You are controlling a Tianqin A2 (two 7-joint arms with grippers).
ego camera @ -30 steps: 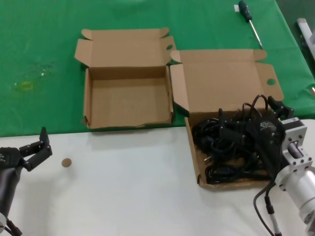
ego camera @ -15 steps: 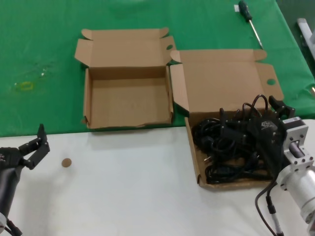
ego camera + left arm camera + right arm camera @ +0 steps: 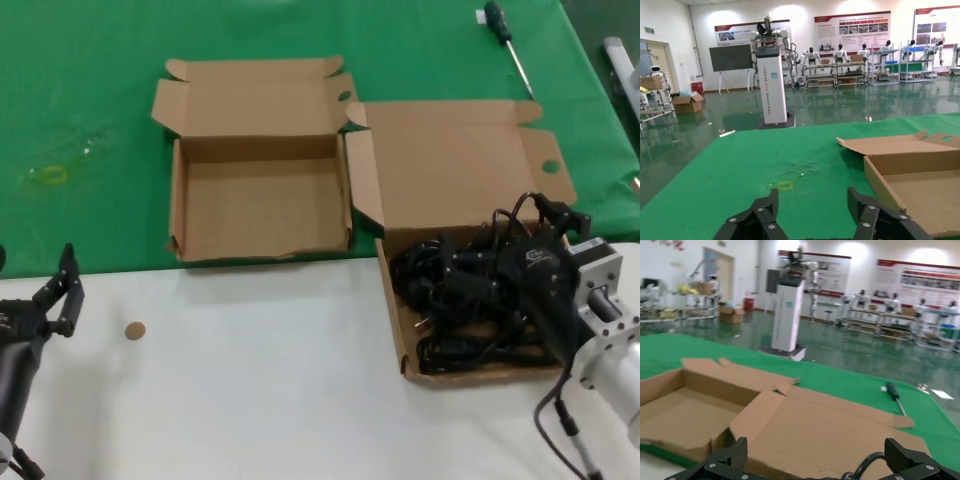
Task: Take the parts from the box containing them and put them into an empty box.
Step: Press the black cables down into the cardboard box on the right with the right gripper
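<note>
From my seat far away, I start at 9 o'clock. My left gripper (image 3: 62, 300) waits low at the near left, over the white table (image 3: 260, 400). Its jaws stand wide apart with nothing between them. A small brown disc (image 3: 134, 330) lies on the table just beside it.

Next, toward 11 o'clock, sits the empty box (image 3: 260, 205) on the green cloth (image 3: 80, 100). Its lid is folded back and I see only bare cardboard inside.

Just to its right, touching side by side, is the box with the parts (image 3: 400, 330). Its big lid lies flat toward 12 o'clock. The black cords (image 3: 445, 300) fill it in one messy heap, at about 3 o'clock.

I think the cords are light, soft and floppy. They look shiny, so they may slip. They also look tangled, so lifting one may drag others along. I would pinch a thick part of one coil where many loops lie together, not one thin strand and not a plug.

My right gripper (image 3: 470, 270) is down over that heap, at 3 o'clock. The arm reaches in from the near right, tilted low and pointing left across the box. Its jaws are spread wide, and I cannot see a cord pinched between them yet.

Far off at 1 o'clock lies a screwdriver (image 3: 505, 38).
</note>
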